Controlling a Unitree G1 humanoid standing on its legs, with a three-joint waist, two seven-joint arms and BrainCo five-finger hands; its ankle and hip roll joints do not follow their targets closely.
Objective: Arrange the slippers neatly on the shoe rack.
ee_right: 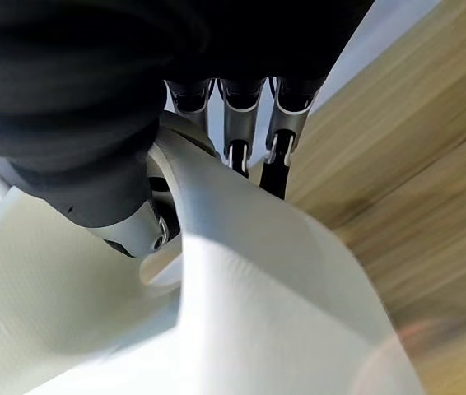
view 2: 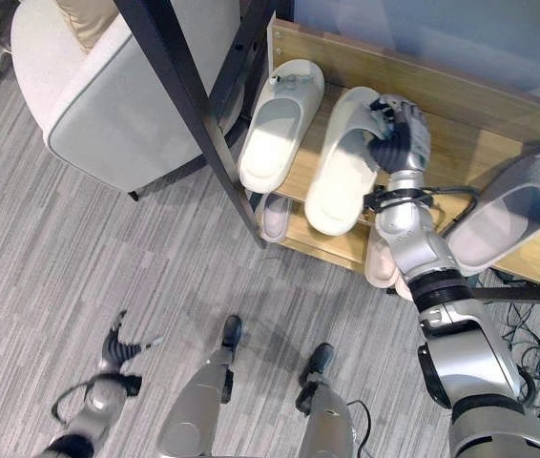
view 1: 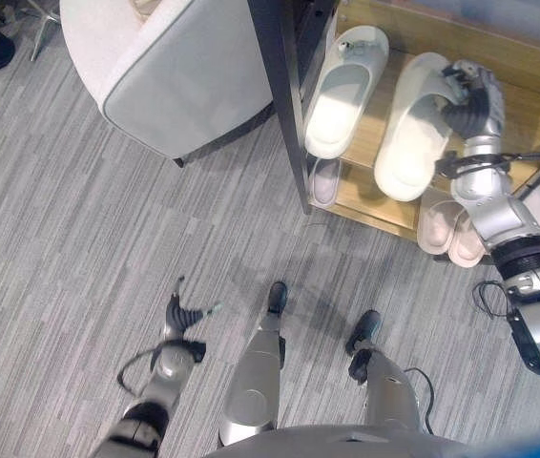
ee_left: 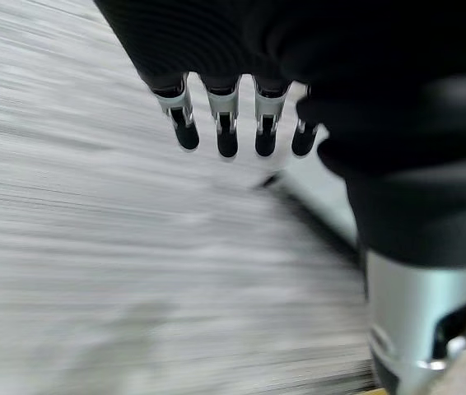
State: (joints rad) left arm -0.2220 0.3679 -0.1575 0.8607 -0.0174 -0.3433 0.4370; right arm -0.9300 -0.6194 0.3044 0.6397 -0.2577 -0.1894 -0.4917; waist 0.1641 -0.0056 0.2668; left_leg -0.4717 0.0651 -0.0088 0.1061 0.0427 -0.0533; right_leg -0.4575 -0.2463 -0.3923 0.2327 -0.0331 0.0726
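Two white slippers lie side by side on the top wooden shelf of the shoe rack [view 1: 528,81]. The left slipper [view 1: 344,91] lies free. My right hand [view 1: 472,95] is shut on the strap of the right slipper [view 1: 411,134], whose heel sticks out over the shelf's front edge. In the right wrist view my fingers [ee_right: 241,132] curl over the white strap [ee_right: 249,247] and the thumb goes under it. A grey slipper [view 2: 513,215] lies further right on the same shelf. My left hand [view 1: 179,320] hangs low over the floor, open, holding nothing.
On the lower shelf sit a pale lilac slipper [view 1: 325,181] and a pinkish pair [view 1: 446,229]. The rack's black post [view 1: 284,86] stands at its left end. A white armchair [view 1: 175,67] is close beside the rack. Grey striped flooring [view 1: 79,239] spreads to the left.
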